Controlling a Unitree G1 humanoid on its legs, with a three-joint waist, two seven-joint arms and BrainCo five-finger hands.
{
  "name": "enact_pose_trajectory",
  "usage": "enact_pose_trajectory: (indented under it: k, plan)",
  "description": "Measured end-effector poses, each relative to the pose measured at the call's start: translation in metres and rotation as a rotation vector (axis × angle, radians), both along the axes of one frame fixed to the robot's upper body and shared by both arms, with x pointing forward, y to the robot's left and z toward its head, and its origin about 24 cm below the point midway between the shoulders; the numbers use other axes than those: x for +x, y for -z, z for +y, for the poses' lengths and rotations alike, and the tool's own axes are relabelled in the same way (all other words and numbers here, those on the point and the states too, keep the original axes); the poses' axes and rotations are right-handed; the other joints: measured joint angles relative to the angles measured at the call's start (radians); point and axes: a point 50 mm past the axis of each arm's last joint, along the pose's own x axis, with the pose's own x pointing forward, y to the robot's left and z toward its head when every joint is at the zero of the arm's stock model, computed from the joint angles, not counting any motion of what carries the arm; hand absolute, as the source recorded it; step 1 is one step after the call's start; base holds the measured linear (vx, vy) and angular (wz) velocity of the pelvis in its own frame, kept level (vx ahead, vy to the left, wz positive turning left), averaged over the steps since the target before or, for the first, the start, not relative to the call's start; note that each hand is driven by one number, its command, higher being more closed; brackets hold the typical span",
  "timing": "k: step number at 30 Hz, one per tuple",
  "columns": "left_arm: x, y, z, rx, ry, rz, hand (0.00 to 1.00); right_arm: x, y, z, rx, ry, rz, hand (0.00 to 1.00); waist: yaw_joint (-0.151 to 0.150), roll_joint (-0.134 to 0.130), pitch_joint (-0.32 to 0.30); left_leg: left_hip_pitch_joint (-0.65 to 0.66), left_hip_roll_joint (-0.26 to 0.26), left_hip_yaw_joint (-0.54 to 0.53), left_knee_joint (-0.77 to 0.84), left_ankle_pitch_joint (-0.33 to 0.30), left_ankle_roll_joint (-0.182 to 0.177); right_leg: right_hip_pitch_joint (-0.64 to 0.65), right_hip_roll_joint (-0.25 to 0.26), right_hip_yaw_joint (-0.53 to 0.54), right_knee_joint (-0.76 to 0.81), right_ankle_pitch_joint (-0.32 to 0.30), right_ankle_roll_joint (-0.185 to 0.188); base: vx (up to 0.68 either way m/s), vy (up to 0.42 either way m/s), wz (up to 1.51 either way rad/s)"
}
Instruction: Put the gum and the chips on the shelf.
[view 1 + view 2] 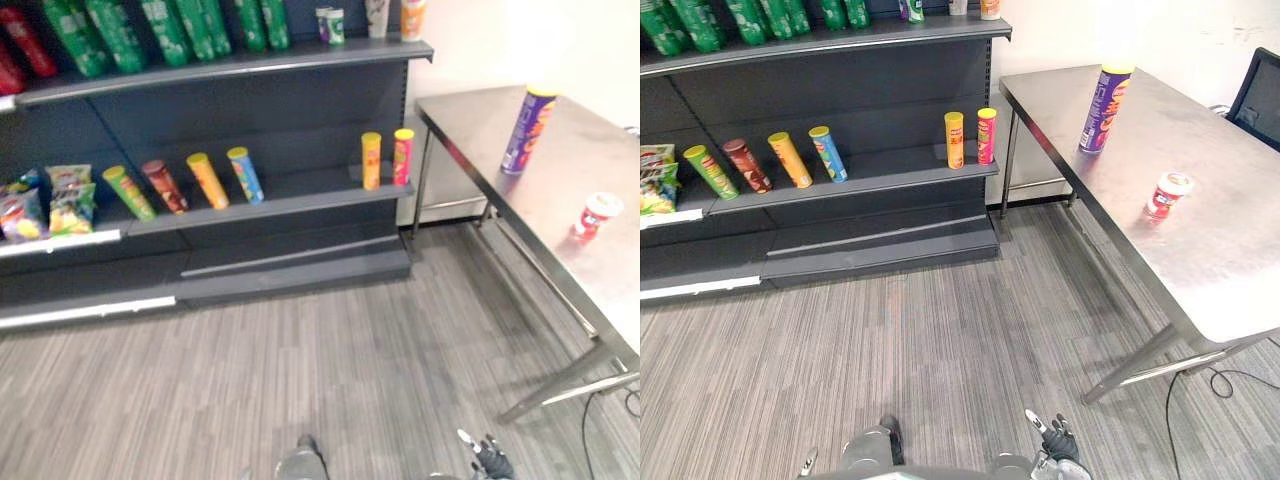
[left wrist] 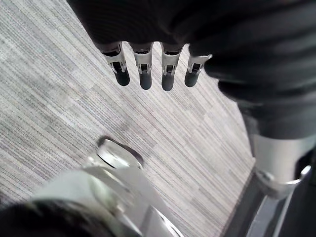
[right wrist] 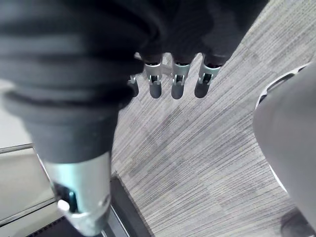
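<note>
Wrist views show me the left hand [image 2: 144, 69] and right hand [image 3: 178, 79] with fingers straight, apart and empty above the floor [image 1: 300, 350], while head views put the purple chips can [image 1: 1105, 108] and gum tub [image 1: 1167, 195] upright on the counter [image 1: 1230, 270], well ahead of my right fingers, open floor reaching the shelf [image 1: 880, 178].

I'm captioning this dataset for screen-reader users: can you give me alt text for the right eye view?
A purple chips can and a small red-and-white gum tub stand apart on a steel table at right. At left, a dark shelf holds a row of colourful cans. The robot's right hand hangs low over striped grey floor.
</note>
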Motion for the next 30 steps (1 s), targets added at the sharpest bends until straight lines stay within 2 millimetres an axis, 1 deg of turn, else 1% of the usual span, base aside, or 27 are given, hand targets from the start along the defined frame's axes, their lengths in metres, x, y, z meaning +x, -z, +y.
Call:
enact_pose_trajectory:
  k: [1, 2, 3, 4, 5, 6, 7, 8, 9, 10, 12, 13, 14, 15, 16, 17, 18, 19, 20, 21, 22, 23, 24, 25, 26, 27, 30]
  plan:
    - [-0.004, 0.0, 0.003, 0.007, -0.001, 0.012, 0.0, -0.002, 0.001, 0.003, 0.011, 0.0, 0.004, 0.0, 0.006, -0.005, -0.006, 0.0, -0.013, 0.007, 0.022, 0.018, 0.011, 0.015, -0.01, 0.02, -0.015, -0.004, 0.007, 0.36, 0.359, -0.66]
    - [-0.013, -0.001, 0.01, 0.029, 0.004, 0.034, 0.0, -0.006, 0.003, 0.01, 0.036, 0.007, 0.019, 0.0, 0.006, -0.032, -0.027, -0.001, -0.042, 0.024, 0.068, -0.006, 0.042, 0.041, -0.039, 0.044, -0.059, -0.001, 0.011, 0.57, 0.451, -0.42]
    - [-0.014, -0.003, 0.019, 0.051, 0.009, 0.039, 0.0, -0.009, 0.005, 0.021, 0.069, 0.019, 0.028, 0.0, 0.0, -0.07, -0.052, -0.005, -0.078, 0.048, 0.096, -0.048, 0.056, 0.054, -0.071, 0.075, -0.092, 0.03, 0.006, 0.57, 0.427, -0.26]
    - [-0.009, -0.003, 0.022, 0.056, 0.017, 0.032, 0.0, -0.009, 0.005, 0.023, 0.074, 0.025, 0.027, 0.0, -0.002, -0.076, -0.054, -0.003, -0.092, 0.054, 0.107, -0.059, 0.065, 0.057, -0.084, 0.087, -0.095, 0.056, 0.012, 0.54, 0.412, 0.03]
    - [-0.005, -0.002, 0.022, 0.051, 0.032, 0.037, 0.0, -0.009, 0.006, 0.022, 0.073, 0.032, 0.035, 0.0, -0.008, -0.076, -0.056, 0.003, -0.115, 0.056, 0.128, -0.076, 0.093, 0.06, -0.104, 0.099, -0.085, 0.103, 0.013, 0.39, 0.349, 0.16]
    - [0.0, -0.002, 0.021, 0.052, 0.071, 0.038, 0.0, -0.01, 0.007, 0.02, 0.071, 0.054, 0.045, 0.0, -0.01, -0.069, -0.065, 0.006, -0.133, 0.059, 0.144, -0.087, 0.111, 0.058, -0.121, 0.102, -0.066, 0.143, 0.013, 0.37, 0.337, 0.17]
    - [0.002, -0.002, 0.021, 0.055, 0.097, 0.038, 0.0, -0.011, 0.007, 0.019, 0.07, 0.065, 0.049, 0.0, -0.01, -0.067, -0.068, 0.012, -0.142, 0.06, 0.147, -0.092, 0.118, 0.058, -0.128, 0.106, -0.061, 0.164, 0.012, 0.36, 0.284, 0.1]
    - [0.004, -0.002, 0.021, 0.055, 0.134, 0.039, 0.0, -0.011, 0.007, 0.018, 0.065, 0.071, 0.052, 0.0, -0.009, -0.061, -0.072, 0.034, -0.159, 0.063, 0.142, -0.097, 0.127, 0.058, -0.14, 0.12, -0.04, 0.202, 0.015, 0.26, 0.188, 0.06]
    - [0.004, -0.002, 0.022, 0.054, 0.149, 0.039, 0.0, -0.011, 0.007, 0.017, 0.063, 0.073, 0.052, 0.0, -0.009, -0.059, -0.076, 0.04, -0.168, 0.062, 0.139, -0.097, 0.128, 0.056, -0.145, 0.123, -0.027, 0.219, 0.013, 0.29, 0.185, 0.11]
    - [0.006, -0.002, 0.022, 0.05, 0.189, 0.039, 0.0, -0.011, 0.007, 0.016, 0.056, 0.075, 0.053, 0.0, -0.01, -0.057, -0.082, 0.064, -0.186, 0.06, 0.124, -0.099, 0.13, 0.048, -0.159, 0.128, 0.012, 0.262, 0.018, 0.25, 0.135, 0.06]
    - [0.006, -0.001, 0.019, 0.037, 0.217, 0.05, 0.0, -0.011, 0.007, 0.012, 0.043, 0.077, 0.052, 0.0, -0.008, -0.044, -0.098, 0.085, -0.204, 0.053, 0.093, -0.105, 0.138, -0.007, -0.161, 0.147, 0.11, 0.312, 0.013, 0.24, 0.144, 0.0]
    - [0.005, -0.001, 0.017, 0.036, 0.265, 0.066, 0.0, -0.009, 0.004, 0.004, 0.016, 0.08, 0.039, 0.0, -0.014, -0.036, -0.098, 0.137, -0.222, 0.051, 0.022, -0.118, 0.149, -0.098, -0.18, 0.14, 0.278, 0.396, -0.013, 0.2, 0.107, 0.02]
    - [0.005, 0.0, 0.016, 0.035, 0.283, 0.071, 0.0, -0.009, 0.004, 0.001, 0.011, 0.084, 0.035, 0.0, -0.016, -0.029, -0.096, 0.165, -0.228, 0.047, -0.01, -0.136, 0.15, -0.126, -0.192, 0.129, 0.334, 0.436, -0.018, 0.24, 0.101, -0.01]
    - [0.01, 0.0, 0.015, 0.041, 0.324, 0.072, 0.0, -0.009, 0.004, -0.001, 0.004, 0.087, 0.032, 0.0, -0.019, -0.023, -0.083, 0.228, -0.246, 0.046, -0.059, -0.157, 0.151, -0.178, -0.225, 0.114, 0.469, 0.476, -0.03, 0.15, 0.033, -0.07]
    - [0.009, 0.0, 0.016, 0.043, 0.335, 0.077, 0.0, -0.009, 0.003, -0.003, -0.002, 0.087, 0.03, 0.0, -0.019, -0.015, -0.074, 0.249, -0.245, 0.057, -0.066, -0.159, 0.156, -0.207, -0.235, 0.099, 0.536, 0.428, -0.032, 0.18, 0.035, -0.15]
    - [0.007, 0.0, 0.015, 0.041, 0.34, 0.088, 0.0, -0.006, 0.002, -0.004, -0.004, 0.082, 0.014, 0.0, -0.027, -0.013, -0.071, 0.291, -0.241, 0.068, -0.076, -0.161, 0.159, -0.256, -0.254, 0.028, 0.619, 0.314, -0.05, 0.18, -0.007, -0.33]
    - [0.004, 0.0, 0.015, 0.033, 0.335, 0.102, 0.0, -0.001, 0.0, -0.005, -0.014, 0.057, -0.005, 0.0, -0.027, -0.009, -0.06, 0.336, -0.222, 0.1, -0.089, -0.154, 0.149, -0.293, -0.252, -0.071, 0.625, 0.226, -0.05, 0.19, -0.023, -0.43]
    - [0.003, 0.001, 0.014, 0.03, 0.333, 0.103, 0.0, 0.002, -0.001, -0.006, -0.018, 0.042, -0.01, 0.0, -0.027, -0.007, -0.056, 0.353, -0.208, 0.118, -0.089, -0.15, 0.143, -0.304, -0.241, -0.116, 0.597, 0.202, -0.05, 0.18, -0.065, -0.63]
    - [0.001, 0.001, 0.015, 0.027, 0.33, 0.111, 0.0, 0.009, -0.002, -0.003, -0.015, 0.005, -0.03, 0.0, -0.028, -0.009, -0.055, 0.375, -0.183, 0.142, -0.09, -0.142, 0.129, -0.317, -0.213, -0.2, 0.478, 0.2, -0.054, 0.16, -0.111, -0.66]
    - [-0.002, 0.0, 0.02, 0.036, 0.33, 0.119, 0.0, 0.012, -0.002, 0.004, 0.001, -0.015, -0.041, 0.0, -0.027, -0.035, -0.054, 0.401, -0.183, 0.162, -0.101, -0.134, 0.115, -0.315, -0.183, -0.258, 0.285, 0.274, -0.051, 0.22, -0.183, -0.65]
    - [-0.003, -0.001, 0.025, 0.048, 0.329, 0.123, 0.0, 0.011, -0.002, 0.008, 0.012, -0.027, -0.044, 0.0, -0.027, -0.052, -0.05, 0.415, -0.193, 0.164, -0.111, -0.135, 0.105, -0.315, -0.171, -0.28, 0.224, 0.296, -0.069, 0.22, -0.168, -0.77]
    - [-0.003, 0.0, 0.021, 0.036, 0.323, 0.129, 0.0, 0.014, -0.003, 0.006, 0.004, -0.049, -0.051, 0.0, -0.023, -0.038, -0.05, 0.432, -0.165, 0.168, -0.141, -0.13, 0.081, -0.286, -0.121, -0.288, 0.164, 0.283, -0.082, 0.24, -0.205, -0.72]
    - [-0.003, 0.001, 0.018, 0.027, 0.323, 0.131, 0.0, 0.021, -0.005, 0.004, -0.004, -0.06, -0.068, 0.0, -0.031, -0.019, -0.037, 0.439, -0.141, 0.187, -0.159, -0.12, 0.062, -0.27, -0.082, -0.294, 0.112, 0.285, -0.085, 0.16, -0.141, -0.68]
    - [-0.003, 0.001, 0.016, 0.023, 0.323, 0.129, 0.0, 0.022, -0.005, 0.003, -0.007, -0.066, -0.07, 0.0, -0.036, -0.017, -0.029, 0.443, -0.135, 0.194, -0.173, -0.119, 0.057, -0.27, -0.066, -0.294, 0.094, 0.285, -0.085, 0.16, -0.154, -0.45]
    - [0.0, 0.002, 0.013, 0.019, 0.322, 0.121, 0.0, 0.024, -0.006, 0.002, -0.007, -0.072, -0.075, 0.0, -0.039, 0.0, -0.016, 0.458, -0.128, 0.207, -0.193, -0.111, 0.043, -0.263, -0.04, -0.292, 0.065, 0.285, -0.085, 0.08, -0.102, -0.35]
    - [0.001, 0.002, 0.013, 0.019, 0.323, 0.119, 0.0, 0.024, -0.006, 0.002, -0.008, -0.08, -0.073, 0.0, -0.04, -0.006, -0.005, 0.459, -0.12, 0.214, -0.205, -0.106, 0.034, -0.256, -0.019, -0.295, 0.032, 0.284, -0.085, 0.07, -0.103, -0.27]
    - [0.003, 0.002, 0.011, 0.018, 0.331, 0.117, 0.0, 0.021, -0.004, 0.004, -0.004, -0.109, -0.061, 0.0, -0.04, -0.001, -0.002, 0.466, -0.098, 0.214, -0.202, -0.109, 0.025, -0.206, 0.014, -0.317, -0.058, 0.281, -0.09, 0.0, -0.077, 0.0]
